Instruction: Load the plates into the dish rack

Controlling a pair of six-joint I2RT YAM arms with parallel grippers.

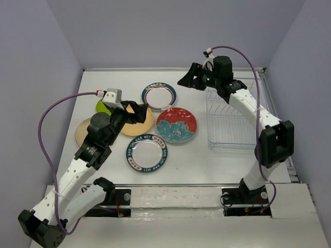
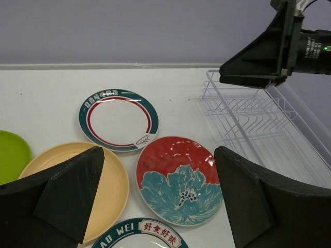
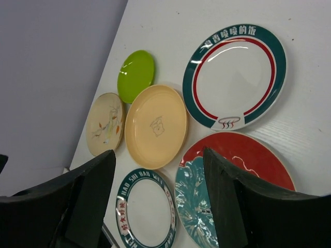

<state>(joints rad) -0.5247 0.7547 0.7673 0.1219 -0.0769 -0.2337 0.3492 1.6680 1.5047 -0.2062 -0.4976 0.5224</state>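
Both grippers hover above the tabletop (image 1: 207, 166) with fingers spread apart, holding nothing: the left gripper (image 1: 135, 112) over a tan plate (image 1: 146, 126) beside the lime green plate (image 1: 102, 108), the right gripper (image 1: 187, 77) high near the far left corner of the dish rack (image 1: 232, 129). All six plates lie flat left of the rack. The red flowered plate (image 1: 176, 125) is nearest it, one teal-rimmed plate (image 1: 159, 96) behind that, the other teal-rimmed plate (image 1: 146, 152) in front, and the second tan plate (image 1: 81, 132) farthest left.

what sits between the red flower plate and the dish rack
Nothing visible. Only bare table separates the red plate from the rack; the right gripper hangs open above, farther back.
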